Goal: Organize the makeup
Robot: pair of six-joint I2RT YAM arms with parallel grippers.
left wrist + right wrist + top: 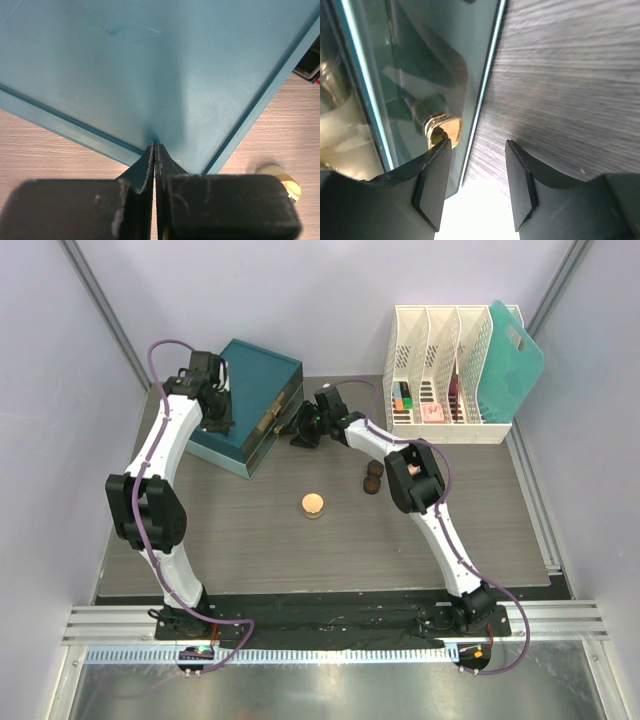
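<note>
A peach compact sits alone in the middle of the table. It is round and fairly tall, with a pale top. In the left wrist view, only part of it shows, with a shiny gold rim, and the rest is cut off behind the black finger block. Two brown jars sit just beside each other, a little to the right of the compact, next to the right arm. They are dark, round and small, and their tops are hard to make out.

The left gripper has its fingers pressed together with nothing between them. The tips are right at a corner of the teal box.

The right gripper has its fingers spread apart and is not holding anything. It is at the front of the box. A gold knob sits just beside one finger, partly hidden behind it.

At the back right stands a white rack. A small pink thing lies in one slot, too tiny to tell what it is.
</note>
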